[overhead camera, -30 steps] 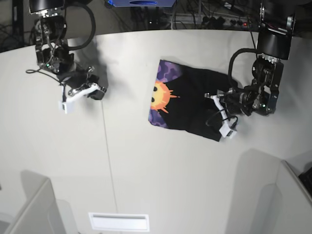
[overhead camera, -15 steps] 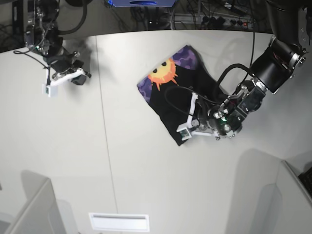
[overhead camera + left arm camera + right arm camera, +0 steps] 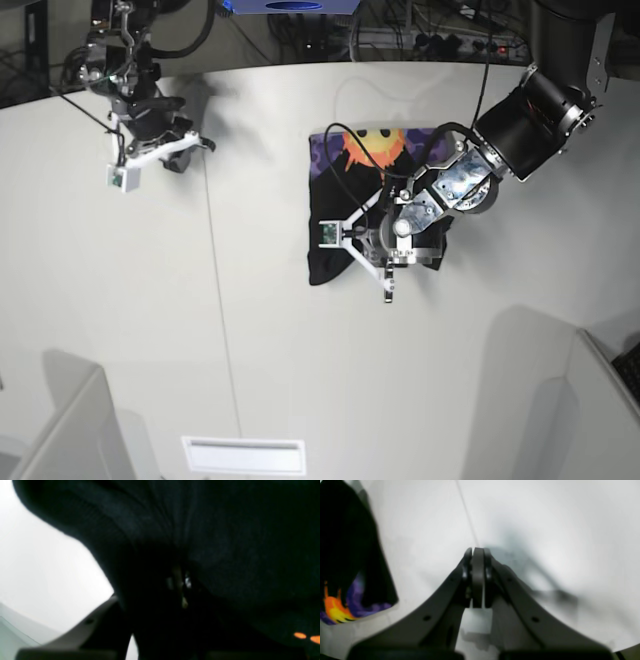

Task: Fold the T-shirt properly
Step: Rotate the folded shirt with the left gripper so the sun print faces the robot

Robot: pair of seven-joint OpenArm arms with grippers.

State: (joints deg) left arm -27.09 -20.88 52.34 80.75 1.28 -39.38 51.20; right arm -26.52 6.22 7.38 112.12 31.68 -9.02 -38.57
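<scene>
The black T-shirt lies folded at the table's middle, its orange sun and purple print at the far end. My left gripper reaches over it from the right and sits low on the cloth. In the left wrist view black fabric fills the frame and bunches at the left gripper, which is shut on it; one grey finger shows. My right gripper is shut on nothing, above bare table, with the T-shirt's printed corner to its left. It hangs at the far left.
A thin seam runs front to back across the white table. A white slot plate sits at the front edge. Grey panels stand at the front left and front right. Cables lie behind the table.
The T-shirt has swung round on the table with my left gripper, its sun print going from the left side to the far end. My right arm has drawn back toward the far left.
</scene>
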